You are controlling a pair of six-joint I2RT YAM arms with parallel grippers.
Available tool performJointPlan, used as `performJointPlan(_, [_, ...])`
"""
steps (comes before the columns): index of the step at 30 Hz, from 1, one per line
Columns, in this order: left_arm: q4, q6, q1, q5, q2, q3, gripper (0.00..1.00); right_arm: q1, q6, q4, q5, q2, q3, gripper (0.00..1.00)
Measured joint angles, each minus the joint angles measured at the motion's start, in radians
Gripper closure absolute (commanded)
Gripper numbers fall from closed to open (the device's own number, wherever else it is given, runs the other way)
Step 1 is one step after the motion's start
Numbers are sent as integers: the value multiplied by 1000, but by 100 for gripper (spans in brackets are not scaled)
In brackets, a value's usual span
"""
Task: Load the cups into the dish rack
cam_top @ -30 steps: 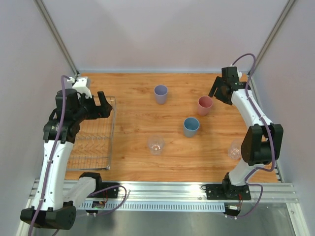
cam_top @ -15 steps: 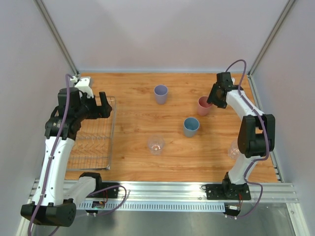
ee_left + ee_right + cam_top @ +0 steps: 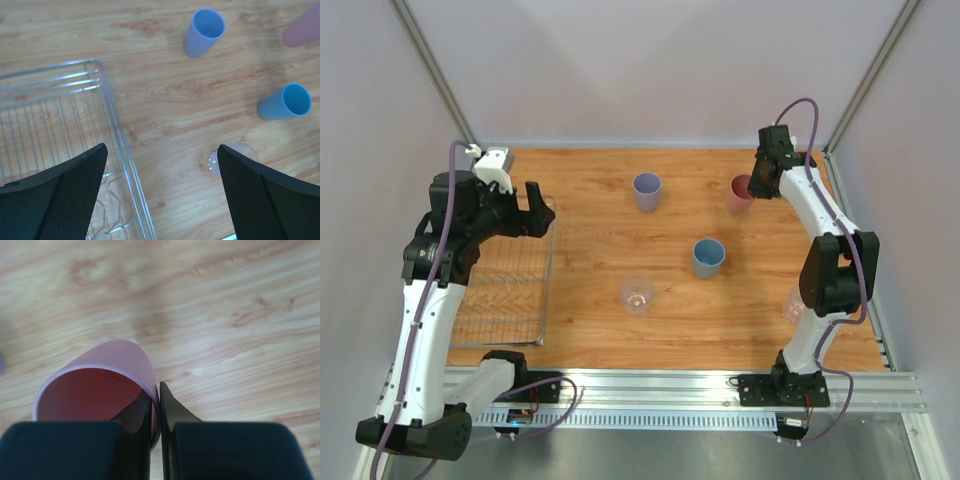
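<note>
My right gripper [image 3: 754,186] [image 3: 156,396] is shut on the rim of the pink cup [image 3: 739,195] [image 3: 100,371], one finger inside and one outside. The cup hangs tilted at the back right, also seen in the left wrist view [image 3: 303,27]. A lavender cup [image 3: 647,190] [image 3: 204,31], a blue cup [image 3: 708,257] [image 3: 285,101] and a clear cup [image 3: 636,295] [image 3: 234,152] stand on the table. A second clear cup [image 3: 797,303] stands by the right arm, partly hidden. My left gripper [image 3: 527,211] [image 3: 161,150] hangs open over the right rim of the dish rack [image 3: 510,290] [image 3: 116,117], holding nothing.
The wooden table is walled by pale panels on three sides. An aluminium rail with both arm bases runs along the near edge [image 3: 650,385]. The rack's wire prongs show with no cup among them.
My right gripper has shut on the pink cup's rim and carried it up and toward the back. The left arm has shifted only slightly above the rack.
</note>
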Motion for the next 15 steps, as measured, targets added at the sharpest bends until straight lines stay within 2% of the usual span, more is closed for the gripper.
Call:
performJointPlan(3, [31, 23, -30, 70, -1, 32, 0, 16, -14, -79, -68, -29, 142, 99])
performJointPlan(6, [134, 53, -87, 154, -13, 29, 0, 26, -25, -168, -190, -43, 337, 99])
performJointPlan(10, [314, 139, -218, 261, -21, -13, 0, 42, -46, -277, -365, -45, 597, 100])
performJointPlan(15, [435, 272, -344, 328, 61, 8, 0, 156, -85, -404, -443, -54, 733, 100])
